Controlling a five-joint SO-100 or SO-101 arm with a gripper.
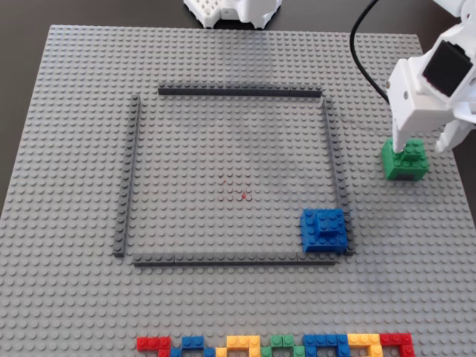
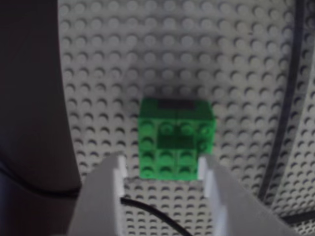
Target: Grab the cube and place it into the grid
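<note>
A white robot hand [image 1: 413, 151] straddles the green cube [image 1: 404, 159] outside the grid [image 1: 328, 141].

The cube, a square studded base with a smaller raised brick on top, sits at three o'clock on the light grey studded baseplate [image 1: 67, 149], just right of the dark strip square in the fixed view. In the wrist view the hand [image 2: 165, 169] stands fairly wide, fingers flanking the cube's [image 2: 176, 139] near edge; contact cannot be told. A blue block [image 1: 325, 229] fills the grid's five o'clock corner. No lettering is legible. The bench [image 1: 15, 44] is dark.
</note>
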